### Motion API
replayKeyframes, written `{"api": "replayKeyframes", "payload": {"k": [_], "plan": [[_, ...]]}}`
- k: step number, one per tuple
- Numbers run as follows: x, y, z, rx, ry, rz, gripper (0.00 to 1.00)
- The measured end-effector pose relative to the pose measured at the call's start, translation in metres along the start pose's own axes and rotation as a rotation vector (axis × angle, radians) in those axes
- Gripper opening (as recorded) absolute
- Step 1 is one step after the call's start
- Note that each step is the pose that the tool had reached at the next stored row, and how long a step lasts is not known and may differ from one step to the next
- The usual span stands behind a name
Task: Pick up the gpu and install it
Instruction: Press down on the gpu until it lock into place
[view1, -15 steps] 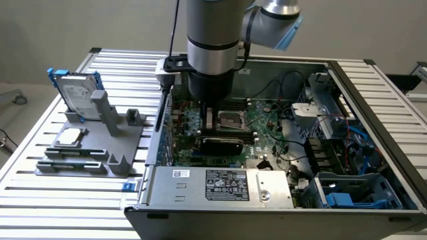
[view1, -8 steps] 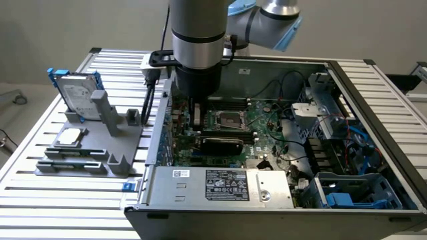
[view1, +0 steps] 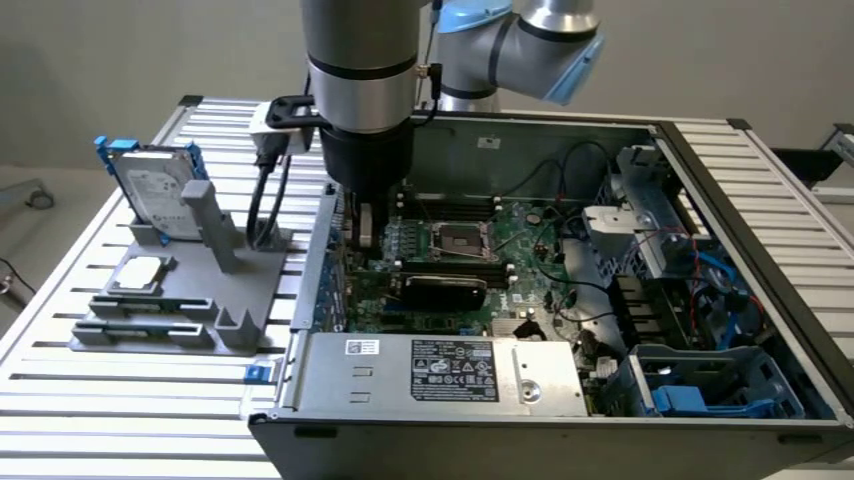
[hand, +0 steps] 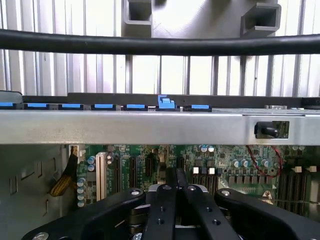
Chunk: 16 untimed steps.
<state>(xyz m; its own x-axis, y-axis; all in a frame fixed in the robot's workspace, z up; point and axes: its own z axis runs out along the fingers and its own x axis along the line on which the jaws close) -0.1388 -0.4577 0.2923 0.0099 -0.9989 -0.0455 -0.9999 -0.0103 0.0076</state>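
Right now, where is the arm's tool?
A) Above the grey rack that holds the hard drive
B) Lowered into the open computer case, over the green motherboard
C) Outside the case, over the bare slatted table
B: in the exterior view the tool is down inside the computer case, over the motherboard and away from the grey rack.
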Motion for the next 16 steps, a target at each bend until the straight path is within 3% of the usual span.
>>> {"api": "replayKeyframes", "payload": {"k": [2,4,9,11,16], "plan": [[0.0000,0.0017,-0.0017,-0.0052,-0.0021,0.000,0.11],[0.0003,0.0018,-0.0026,-0.0149,-0.0048,0.001,0.11],[0.0011,0.0020,-0.0035,-0.0499,-0.0067,0.002,0.11],[0.0011,0.0020,-0.0049,-0.0599,-0.0068,0.003,0.11],[0.0008,0.0020,-0.0107,-0.0707,-0.0051,0.003,0.11]]}}
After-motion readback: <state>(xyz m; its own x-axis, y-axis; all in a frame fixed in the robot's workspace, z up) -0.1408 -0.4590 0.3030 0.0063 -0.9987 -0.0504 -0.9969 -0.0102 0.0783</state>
